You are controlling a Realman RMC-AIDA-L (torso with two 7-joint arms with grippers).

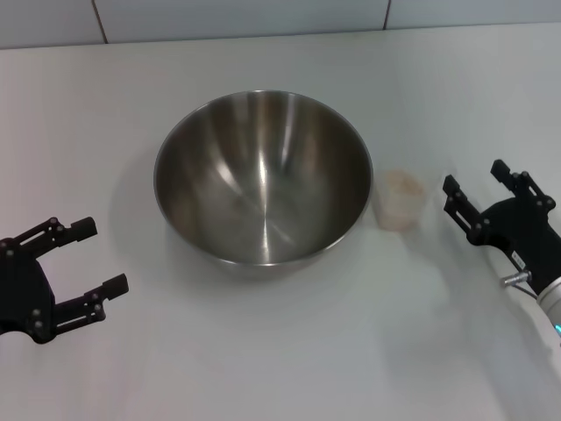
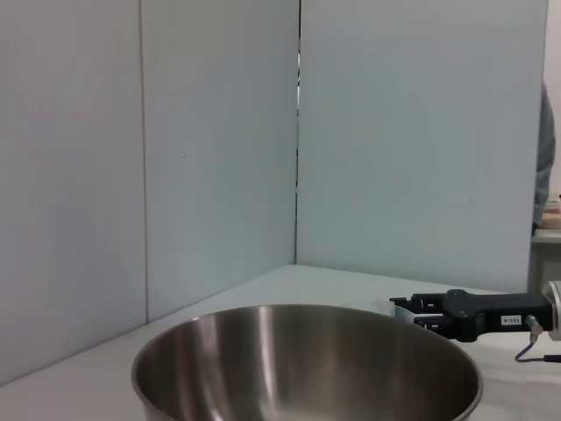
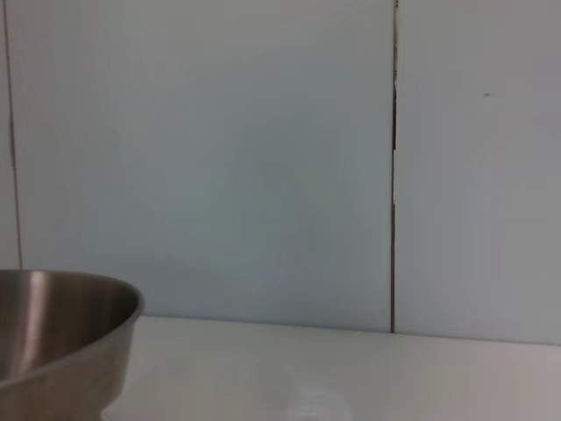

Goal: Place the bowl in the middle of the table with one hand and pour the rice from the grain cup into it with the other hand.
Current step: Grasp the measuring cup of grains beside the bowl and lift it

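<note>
So the big steel bowl (image 1: 263,178) is sitting upright pretty much in the middle of the white tabletop (image 1: 280,351), and there's nothing in it, just the shiny brushed inside with a few reflections. Just beside it, on the robot's right, is the little clear cup (image 1: 401,200), standing upright on the tabletop with the pale rice (image 1: 401,184) filling it close to the top. The cup is near the bowl's rim but I can't tell if they actually touch, looks like a thin gap from the head view. The right pincer (image 1: 479,182) is out to the right of the cup, fingers spread apart and pointing past it toward the back, not touching it, nothing between them. The left pincer (image 1: 99,256) is over on the near left side of the tabletop, well apart from the bowl, also spread wide with nothing in it, fingers aimed toward the bowl. From the left wrist camera you get the bowl (image 2: 307,364) up close, and past its far rim the right pincer (image 2: 410,313) shows low over the tabletop. The right wrist camera only catches an edge of the bowl (image 3: 61,338) plus bare tabletop (image 3: 351,368) and the pale wall panels (image 3: 219,158) behind; the cup is hard to make out there.
</note>
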